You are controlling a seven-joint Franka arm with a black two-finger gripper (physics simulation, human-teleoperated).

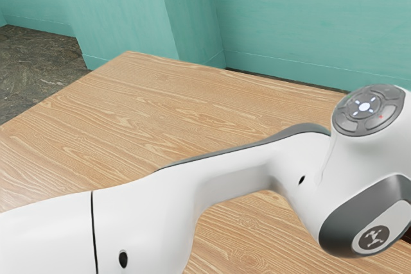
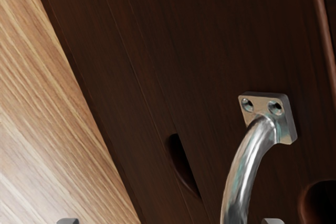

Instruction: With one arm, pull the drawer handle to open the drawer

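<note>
Chrome curved handle (image 2: 245, 156) on the dark wooden drawer front (image 2: 157, 51) sits between the wide-spread end effector (image 2: 170, 221) tips. It looks ready to grasp, I reckon. Next: close on it, then pull.

Chrome handle (image 2: 242, 166) (curved) on dark drawer front (image 2: 157, 51).

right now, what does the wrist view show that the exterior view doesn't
Wrist view: the dark drawer front and its curved metal handle, fixed by a plate with two screws.
Exterior view: the white arm, teal walls and stone floor.
Both: the light wood table, which in the wrist view lies beside the drawer front.
</note>
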